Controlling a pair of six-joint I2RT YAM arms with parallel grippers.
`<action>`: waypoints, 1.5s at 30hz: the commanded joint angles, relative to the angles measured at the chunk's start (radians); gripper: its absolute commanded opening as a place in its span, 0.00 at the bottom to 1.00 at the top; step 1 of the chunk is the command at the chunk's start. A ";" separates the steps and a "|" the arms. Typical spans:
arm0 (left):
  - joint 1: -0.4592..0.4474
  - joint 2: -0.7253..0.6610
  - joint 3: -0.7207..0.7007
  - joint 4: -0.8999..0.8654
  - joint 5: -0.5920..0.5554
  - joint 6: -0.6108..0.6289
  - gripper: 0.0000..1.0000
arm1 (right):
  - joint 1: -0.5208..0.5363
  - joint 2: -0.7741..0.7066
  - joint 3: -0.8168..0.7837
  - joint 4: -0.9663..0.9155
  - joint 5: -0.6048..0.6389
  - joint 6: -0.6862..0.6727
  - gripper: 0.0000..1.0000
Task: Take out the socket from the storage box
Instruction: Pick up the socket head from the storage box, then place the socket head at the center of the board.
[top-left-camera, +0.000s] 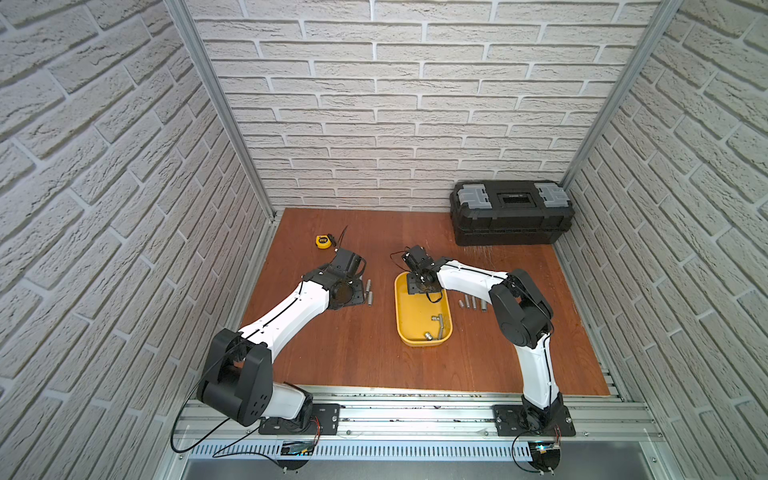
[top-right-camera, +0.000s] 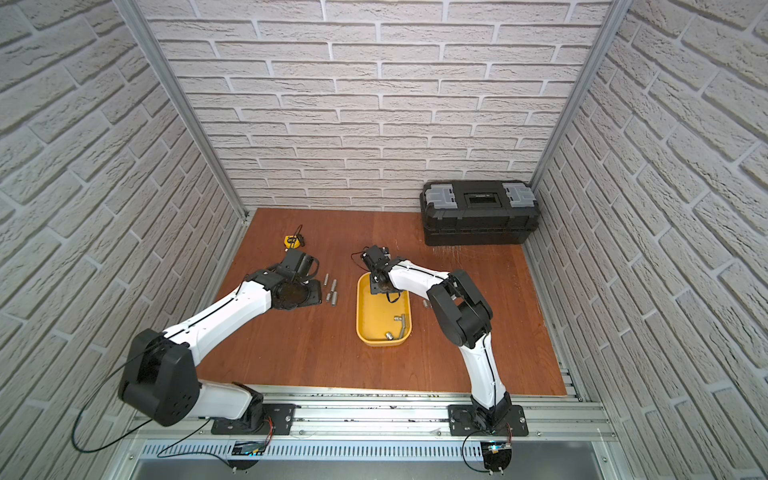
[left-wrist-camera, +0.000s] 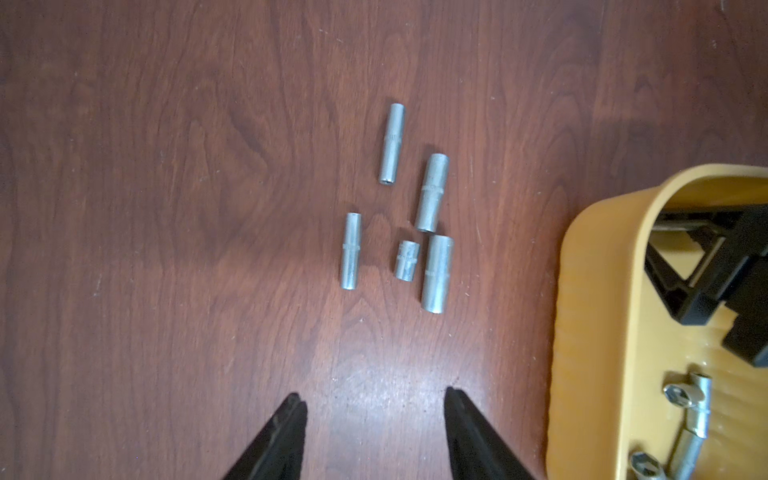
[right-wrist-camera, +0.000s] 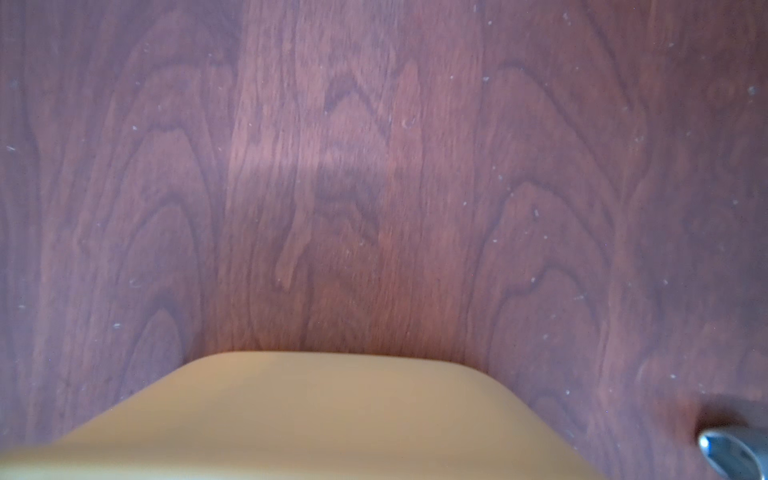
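The yellow storage box (top-left-camera: 405, 316) (top-right-camera: 365, 320) lies mid-table with its long side running front to back. Near its front end lie a silver socket (top-left-camera: 428, 336) (left-wrist-camera: 644, 463) and a bent metal bar (top-left-camera: 440, 326) (left-wrist-camera: 694, 419) with a second socket (left-wrist-camera: 675, 392) at its tip. My right gripper (top-left-camera: 420, 286) reaches down into the box's far end. In the left wrist view its black fingers (left-wrist-camera: 690, 307) stand apart, with nothing seen between them. The right wrist view shows mostly the wooden table top, with the box wall (right-wrist-camera: 316, 415) at the bottom. My left gripper (left-wrist-camera: 374, 405) hovers open and empty over the table, left of the box.
Several sockets (left-wrist-camera: 432, 191) (top-left-camera: 368, 293) lie on the wood left of the box, ahead of the left gripper. Several more (top-left-camera: 471, 303) lie to its right. A yellow tape measure (top-left-camera: 322, 241) sits at the back left and a black toolbox (top-left-camera: 513, 218) at the back right.
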 joint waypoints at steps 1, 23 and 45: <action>0.009 -0.020 -0.003 -0.003 -0.009 0.002 0.57 | -0.007 0.035 0.008 0.007 0.014 -0.003 0.61; 0.010 -0.006 0.017 -0.005 -0.010 0.007 0.57 | -0.014 -0.269 -0.068 -0.019 0.002 -0.073 0.37; 0.010 0.004 0.012 0.012 0.000 -0.001 0.58 | -0.464 -0.448 -0.310 -0.091 -0.101 -0.147 0.39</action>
